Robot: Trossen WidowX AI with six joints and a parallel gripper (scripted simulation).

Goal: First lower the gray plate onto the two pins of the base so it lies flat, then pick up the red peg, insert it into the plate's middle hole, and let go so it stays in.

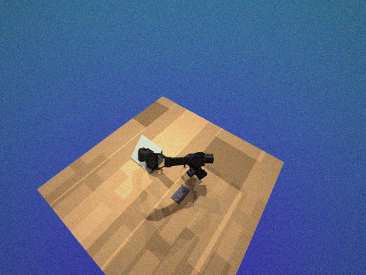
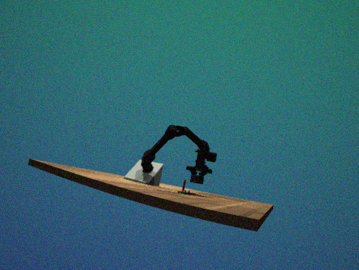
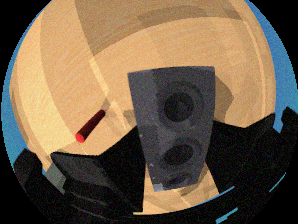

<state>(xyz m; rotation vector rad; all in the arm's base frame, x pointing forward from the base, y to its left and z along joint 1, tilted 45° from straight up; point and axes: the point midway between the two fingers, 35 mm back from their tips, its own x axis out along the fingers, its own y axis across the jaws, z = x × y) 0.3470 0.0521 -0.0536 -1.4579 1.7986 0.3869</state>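
The gripper (image 1: 196, 173) (image 2: 197, 174) (image 3: 176, 140) is shut on the gray plate (image 3: 142, 100), gripping its two long sides. The plate's holes show in the wrist view, and it hangs raised above the table. The base (image 1: 179, 196) (image 2: 182, 192) is a small dark block on the table, below the gripper and to its left in the exterior view; small pins show on it in the top view. The red peg (image 2: 184, 185) (image 3: 91, 126) stands upright near the base. The peg cannot be made out in the top view.
The wooden table (image 1: 104, 192) (image 2: 234, 211) carries everything. The pale mounting block (image 1: 142, 142) (image 2: 136, 173) under the arm's foot is toward the left in the top and exterior views. The arm arches over the table from it, casting shadows around the base.
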